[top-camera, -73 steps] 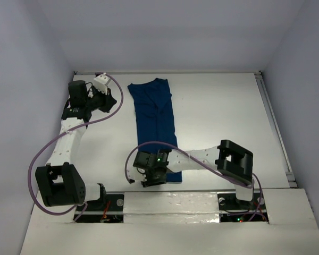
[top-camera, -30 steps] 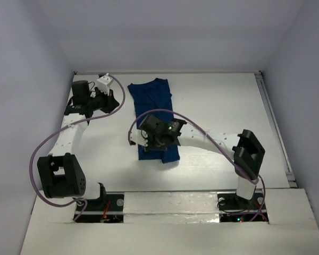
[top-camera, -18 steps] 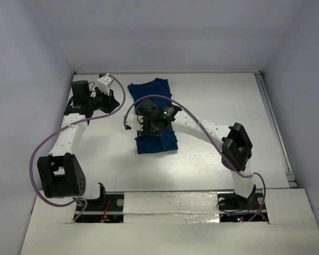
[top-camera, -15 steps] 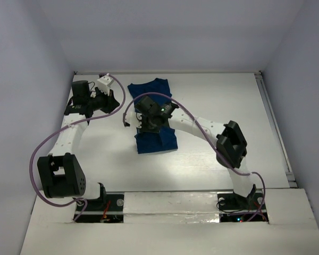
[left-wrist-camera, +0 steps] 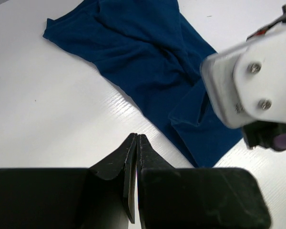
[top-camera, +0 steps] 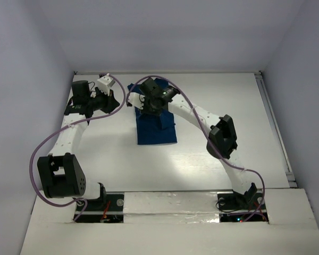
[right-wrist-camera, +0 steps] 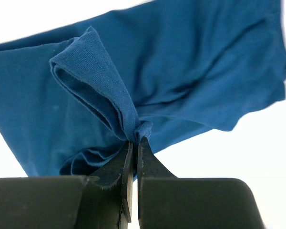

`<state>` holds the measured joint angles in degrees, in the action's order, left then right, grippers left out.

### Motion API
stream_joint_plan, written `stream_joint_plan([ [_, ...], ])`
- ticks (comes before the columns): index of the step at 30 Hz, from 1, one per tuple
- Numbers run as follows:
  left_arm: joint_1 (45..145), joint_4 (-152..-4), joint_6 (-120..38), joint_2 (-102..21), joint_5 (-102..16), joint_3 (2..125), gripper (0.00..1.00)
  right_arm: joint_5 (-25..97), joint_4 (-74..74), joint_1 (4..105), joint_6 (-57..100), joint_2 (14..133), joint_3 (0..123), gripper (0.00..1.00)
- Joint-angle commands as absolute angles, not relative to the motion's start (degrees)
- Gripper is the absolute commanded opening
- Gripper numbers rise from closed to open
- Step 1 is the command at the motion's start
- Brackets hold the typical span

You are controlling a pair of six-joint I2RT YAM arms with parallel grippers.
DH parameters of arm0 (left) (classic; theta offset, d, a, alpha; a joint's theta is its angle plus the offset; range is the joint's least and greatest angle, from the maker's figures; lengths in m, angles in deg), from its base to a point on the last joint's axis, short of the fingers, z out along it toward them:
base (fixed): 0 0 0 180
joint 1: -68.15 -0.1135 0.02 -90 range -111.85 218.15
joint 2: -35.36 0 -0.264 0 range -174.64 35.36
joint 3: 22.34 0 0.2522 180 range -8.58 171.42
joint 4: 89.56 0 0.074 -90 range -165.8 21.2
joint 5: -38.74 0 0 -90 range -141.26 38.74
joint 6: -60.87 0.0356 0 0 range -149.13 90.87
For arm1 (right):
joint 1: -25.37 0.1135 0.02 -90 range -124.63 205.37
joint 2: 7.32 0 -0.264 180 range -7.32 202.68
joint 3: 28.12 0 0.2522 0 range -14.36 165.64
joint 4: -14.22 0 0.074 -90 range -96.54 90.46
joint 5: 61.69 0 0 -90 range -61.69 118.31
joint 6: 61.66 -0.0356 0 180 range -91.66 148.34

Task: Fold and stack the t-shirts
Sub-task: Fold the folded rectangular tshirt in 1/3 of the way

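Your right gripper (right-wrist-camera: 135, 140) pinched tight on t-shirt (top-camera: 157, 130) hem, held over its far end. T-shirt long axis runs near-to-far. Your left gripper (left-wrist-camera: 136, 139) closed, empty, just left of it.

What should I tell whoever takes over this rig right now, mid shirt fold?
Right gripper shut on a pinched fold of the navy t-shirt, above its far end.
Left gripper shut, empty, over the table left of the shirt.
Done: shirt narrowed lengthwise, partly doubled end over end.
Left: lay the held end down, release, tidy; only one shirt in view.
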<state>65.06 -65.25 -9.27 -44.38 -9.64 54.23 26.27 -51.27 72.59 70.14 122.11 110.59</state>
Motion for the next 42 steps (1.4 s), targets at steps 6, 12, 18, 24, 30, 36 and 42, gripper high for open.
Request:
stream_joint_plan([
  [6,64.8,-66.0,-8.7,-42.5,-7.7,55.7,0.00,26.6,-53.2,72.0,72.8,125.0,118.7,0.00],
  [12,64.8,-66.0,-8.8,-41.7,-7.5,55.3,0.00,26.9,-53.8,72.0,72.6,127.9,120.9,0.00],
  [18,64.8,-65.9,-8.7,-41.4,-7.1,55.1,0.00,25.3,-50.8,72.0,71.3,128.7,119.9,0.15],
  [24,64.8,-66.0,-8.7,-42.0,-6.8,55.0,0.00,21.8,-45.6,72.0,67.5,129.1,119.6,0.21],
  [30,64.8,-66.0,-8.6,-42.0,-6.8,54.7,0.00,21.2,-39.8,72.0,65.3,126.2,115.5,0.39],
  [36,64.8,-66.0,-8.7,-41.6,-6.6,54.3,0.00,18.5,-40.2,72.0,63.7,127.7,117.6,0.48],
  [42,64.8,-65.3,-8.2,-41.3,-6.9,54.4,0.00,19.7,-42.3,72.0,61.7,120.8,108.2,0.45],
])
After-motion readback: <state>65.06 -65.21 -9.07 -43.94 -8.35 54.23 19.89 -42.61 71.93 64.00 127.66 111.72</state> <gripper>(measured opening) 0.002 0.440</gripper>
